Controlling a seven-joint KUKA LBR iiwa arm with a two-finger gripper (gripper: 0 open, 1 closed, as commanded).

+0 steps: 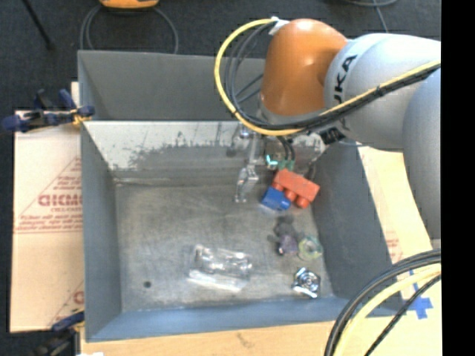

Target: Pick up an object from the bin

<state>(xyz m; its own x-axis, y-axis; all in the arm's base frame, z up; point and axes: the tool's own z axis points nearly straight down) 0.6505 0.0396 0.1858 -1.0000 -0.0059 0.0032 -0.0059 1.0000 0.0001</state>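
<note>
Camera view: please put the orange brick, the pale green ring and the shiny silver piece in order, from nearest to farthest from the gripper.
1. The orange brick, right beside the gripper.
2. The pale green ring, midway down the right side.
3. The shiny silver piece, in the near right corner.

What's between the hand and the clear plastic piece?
Bare bin floor, in the camera view; nothing lies between the hand and the clear plastic piece.

You've got a red-orange toy brick [298, 186] toward the back right of the bin [96, 199], studs showing, lying tilted. A smaller blue brick [274, 198] sits touching its lower left side. Whether either rests on the floor, you can't tell.
</note>
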